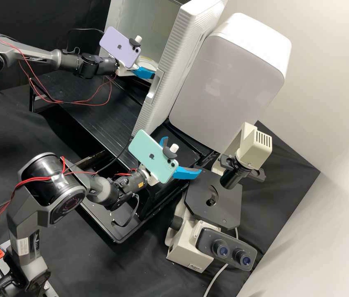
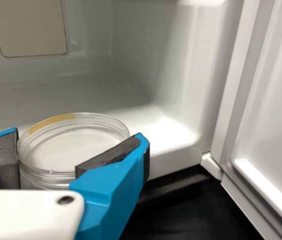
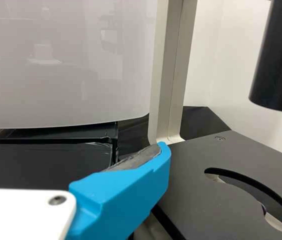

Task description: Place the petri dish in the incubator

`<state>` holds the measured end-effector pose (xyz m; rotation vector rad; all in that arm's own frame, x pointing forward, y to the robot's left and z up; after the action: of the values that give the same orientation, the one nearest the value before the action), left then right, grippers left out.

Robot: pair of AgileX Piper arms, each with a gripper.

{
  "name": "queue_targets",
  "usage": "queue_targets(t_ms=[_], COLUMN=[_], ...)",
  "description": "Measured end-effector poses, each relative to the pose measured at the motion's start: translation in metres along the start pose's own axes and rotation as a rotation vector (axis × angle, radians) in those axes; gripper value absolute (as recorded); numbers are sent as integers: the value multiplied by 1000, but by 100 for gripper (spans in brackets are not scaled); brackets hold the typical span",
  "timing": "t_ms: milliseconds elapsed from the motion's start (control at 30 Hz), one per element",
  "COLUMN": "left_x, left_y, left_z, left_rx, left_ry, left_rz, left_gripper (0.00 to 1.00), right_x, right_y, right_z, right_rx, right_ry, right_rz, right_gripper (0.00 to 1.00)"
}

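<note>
The left gripper (image 2: 67,152) pinches the dish (image 2: 76,132) across its width, a dark pad pressed on either side wall, and the clear, lidded dish sits level between the blue fingers (image 2: 123,170). The grip is at the mouth of the incubator (image 2: 181,65), with the dish over the near part of the white floor (image 2: 156,120); I cannot tell whether its base touches that floor or hangs just above it. The door (image 2: 273,115) stands swung open to the right, clear of the arm. I judge this to be the placing step, close to its end: the dish has reached the chamber but is not released. The next move calls for a little more travel toward the far wall so the dish is wholly on the floor, a gentle lowering until it rests, then parting the fingers evenly and drawing straight back without dragging the lid. The right gripper (image 1: 185,172) waits nearer, just beside the microscope (image 1: 207,231) stage (image 3: 221,165), holding nothing that I can see; it is spread wide open.
</note>
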<state>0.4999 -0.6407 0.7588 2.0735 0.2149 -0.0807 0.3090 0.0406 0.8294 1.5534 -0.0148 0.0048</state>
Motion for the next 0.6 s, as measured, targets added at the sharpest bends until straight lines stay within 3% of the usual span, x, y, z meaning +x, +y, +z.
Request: queue_targets(t_ms=[600], left_x=[25], left_y=[11], left_z=[-6], left_rx=[-57], left_ry=[42], left_rz=[77], left_gripper=[0], right_x=[0], right_y=[0], right_z=[0], right_rx=[0], right_ry=[0], right_rz=[0], right_gripper=[100])
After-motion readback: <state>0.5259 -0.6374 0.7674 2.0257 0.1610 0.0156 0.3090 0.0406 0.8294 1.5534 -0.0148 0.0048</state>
